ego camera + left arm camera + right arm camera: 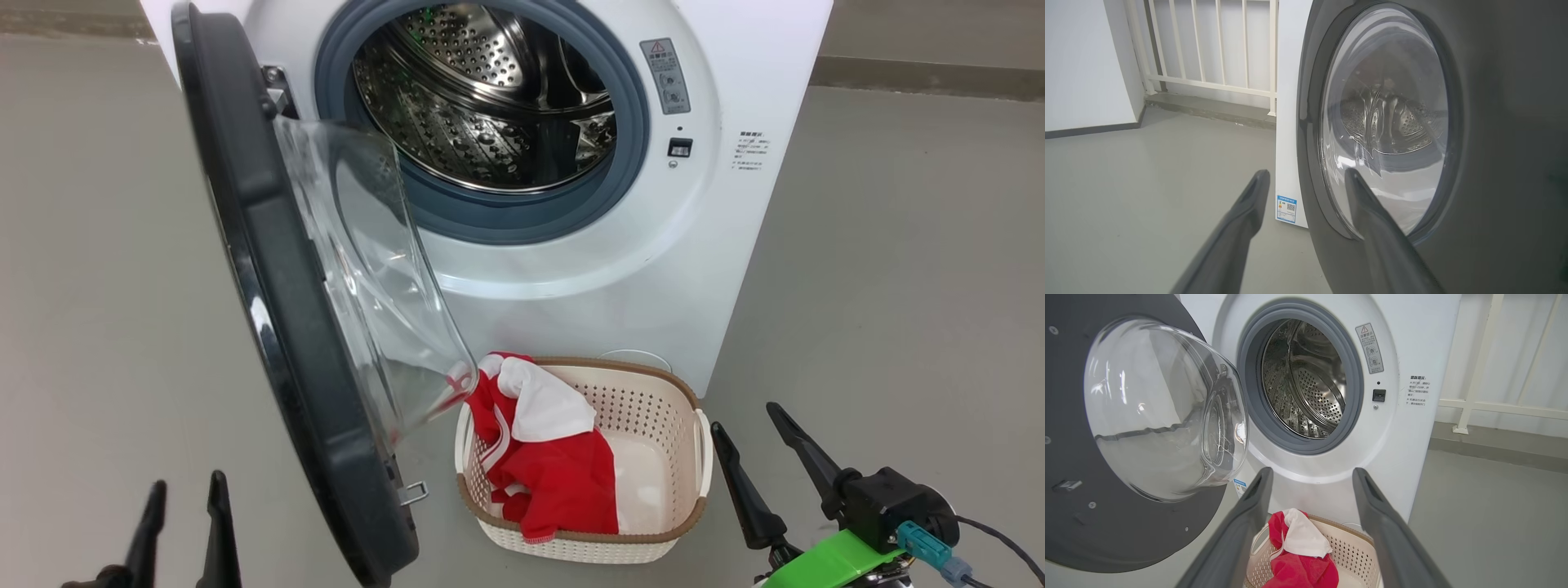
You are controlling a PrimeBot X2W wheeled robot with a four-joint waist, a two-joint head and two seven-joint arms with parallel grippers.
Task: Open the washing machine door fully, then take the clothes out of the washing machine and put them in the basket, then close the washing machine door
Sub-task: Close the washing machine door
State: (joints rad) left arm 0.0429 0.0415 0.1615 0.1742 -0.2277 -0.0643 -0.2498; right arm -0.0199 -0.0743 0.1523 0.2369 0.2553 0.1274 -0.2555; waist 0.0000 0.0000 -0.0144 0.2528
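We see a white washing machine (653,269) w/ its door (277,343) swung wide open toward us. The steel drum (490,106) looks empty. The red-and-white clothes (563,474) lie in the basket (645,400) on the floor (898,286) in front of the machine, one fold draped over the rim just beside the door's glass bulge (367,286). The left tool (188,482) hangs open, holding nothing, on the door's outer side. The right tool (744,416) is also open & empty, near the basket. We judge only closing remains. Risks: the swinging glass may snag the raised fabric or nudge the basket. The tool may slip off the glossy rim. A weak push may leave the latch (414,492) uncaught.
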